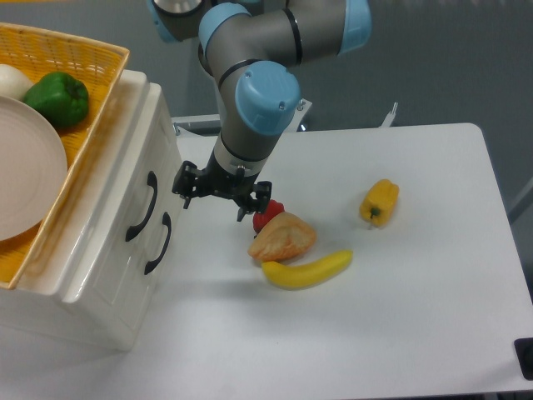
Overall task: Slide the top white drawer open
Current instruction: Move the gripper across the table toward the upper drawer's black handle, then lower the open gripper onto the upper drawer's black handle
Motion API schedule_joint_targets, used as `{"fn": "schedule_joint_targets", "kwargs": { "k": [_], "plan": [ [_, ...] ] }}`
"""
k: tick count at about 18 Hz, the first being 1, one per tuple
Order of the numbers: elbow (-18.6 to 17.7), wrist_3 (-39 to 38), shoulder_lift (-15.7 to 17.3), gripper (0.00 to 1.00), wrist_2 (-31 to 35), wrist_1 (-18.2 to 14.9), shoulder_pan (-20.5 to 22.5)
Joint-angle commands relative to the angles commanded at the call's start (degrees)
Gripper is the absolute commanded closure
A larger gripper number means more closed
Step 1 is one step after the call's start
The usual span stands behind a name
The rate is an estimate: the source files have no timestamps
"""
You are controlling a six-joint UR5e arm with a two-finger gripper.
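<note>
Spread apart and gripping nothing, the fingers (218, 198) of the UR5e arm (250, 100) are hanging well above the white bench (416, 292), pointing down, with one dark fingertip (186, 197) on the cabinet side and another (242, 212) nearer the food. They are hovering close beside the cabinet front without touching it, a short gap showing between the nearer fingertip and the handle.

The top white drawer (125, 200) is sitting shut, flush in the glossy white cabinet (100, 275) at the left of the bench, its curved black handle (142, 207) facing the fingers. The lower white drawer (137, 271) with its matching handle (158, 243) is lying just beneath it, also flush.

On top of the cabinet a yellow woven basket (87, 158) is holding a green bell pepper (57, 98), a white plate (25, 179) and a pale round item (10, 81) at the frame edge.

On the bench to the right of the fingers, a red item (271, 210), a tan pastry-like piece (283, 237) and a banana (306, 269) are lying clustered and touching. A yellow bell pepper (379, 202) is lying well apart, further right.
</note>
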Motion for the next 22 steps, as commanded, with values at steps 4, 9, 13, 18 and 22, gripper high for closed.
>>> {"fn": "schedule_joint_targets", "kwargs": {
  "k": [4, 9, 13, 18, 22],
  "plan": [
    [0.00, -0.09, 0.00, 0.00, -1.58, -0.26, 0.00],
    [0.00, 0.00, -0.17, 0.00, -4.22, -0.18, 0.08],
    [-0.26, 0.00, -0.35, 0.00, -4.75, -0.96, 0.08],
    [-0.26, 0.00, -0.62, 0.00, -5.27, -0.97, -0.79],
    [-0.26, 0.26, -0.70, 0.00, -5.54, -0.97, -0.80]
  ]
}}
